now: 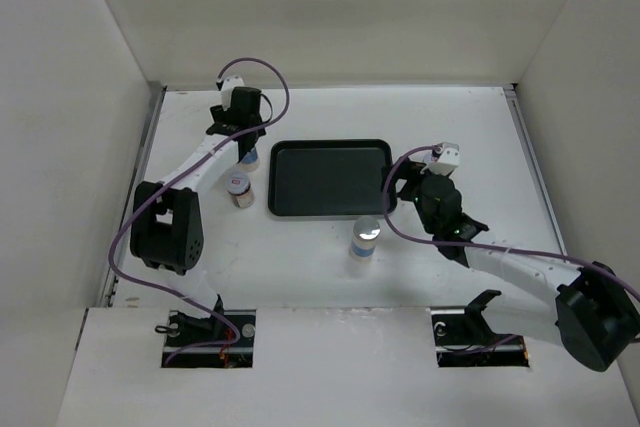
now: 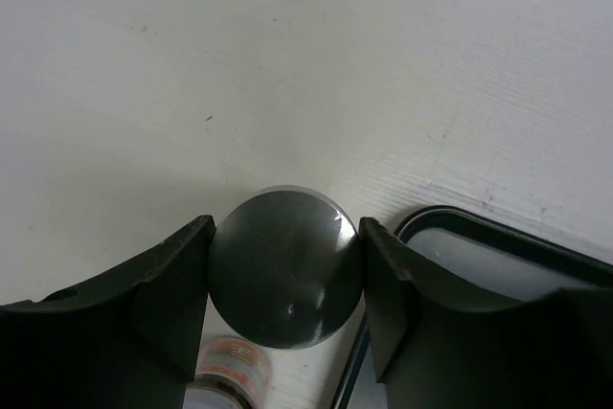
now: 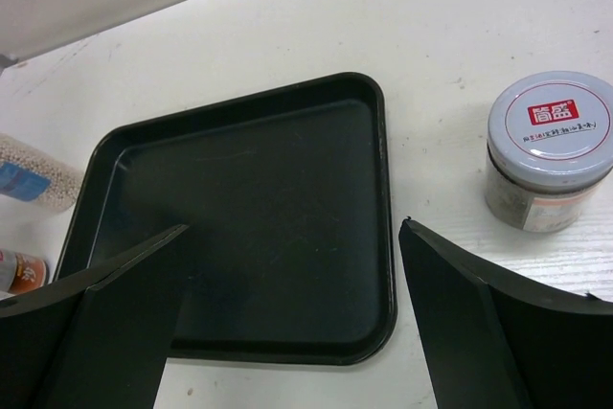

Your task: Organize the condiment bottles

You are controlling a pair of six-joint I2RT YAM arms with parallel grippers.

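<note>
tray (image 3: 239, 227): black | short jar (image 3: 550, 141): grey lid, red label | tall jar (image 3: 29, 179): blue band

- A black tray (image 1: 330, 179), rectangular with rounded corners and a raised rim, lies flat near the middle of the worktop. Its long sides run parallel to the far edge.
- The white worktop (image 1: 450, 117) carries a few faint dark specks and scuffs.
- Plain white walls (image 1: 340, 7) stand along its left, far and right edges.
- A white board (image 1: 340, 367) covers the near edge, with two rectangular cutouts.
</note>
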